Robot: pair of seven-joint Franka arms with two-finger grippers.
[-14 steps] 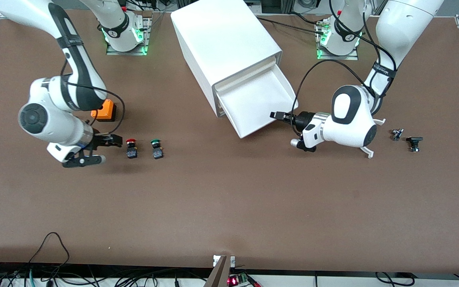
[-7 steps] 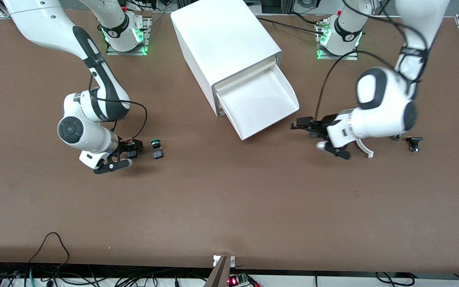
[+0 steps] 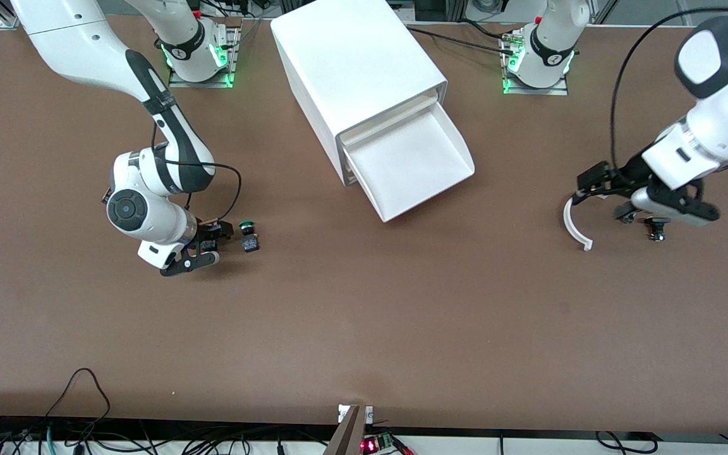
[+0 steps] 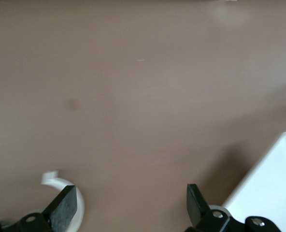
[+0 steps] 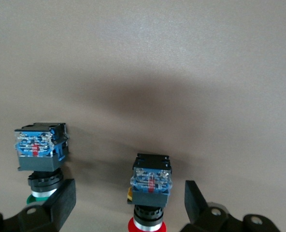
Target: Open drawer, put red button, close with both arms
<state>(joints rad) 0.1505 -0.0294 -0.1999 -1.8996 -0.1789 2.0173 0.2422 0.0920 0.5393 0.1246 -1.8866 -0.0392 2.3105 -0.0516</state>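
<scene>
The drawer [image 3: 409,165] stands pulled out of the white cabinet [image 3: 354,60], and nothing lies in it. The red button [image 5: 150,191] lies on its side on the table between the open fingers of my right gripper [image 5: 129,193]; I see no contact. In the front view my right gripper [image 3: 212,242] hides most of the button. My left gripper [image 3: 586,185] is open and empty, high over the table toward the left arm's end, apart from the drawer. In the left wrist view the left gripper [image 4: 129,200] has only bare table between its fingers.
The green-capped button [image 3: 249,235] lies beside the red one, toward the cabinet; it also shows in the right wrist view [image 5: 39,154]. A white curved piece [image 3: 574,226] lies by the left gripper. Small black parts [image 3: 656,225] lie under the left arm.
My right gripper has moved across to the red button and now straddles it. My left arm has drawn away from the drawer's front toward its own end of the table.
</scene>
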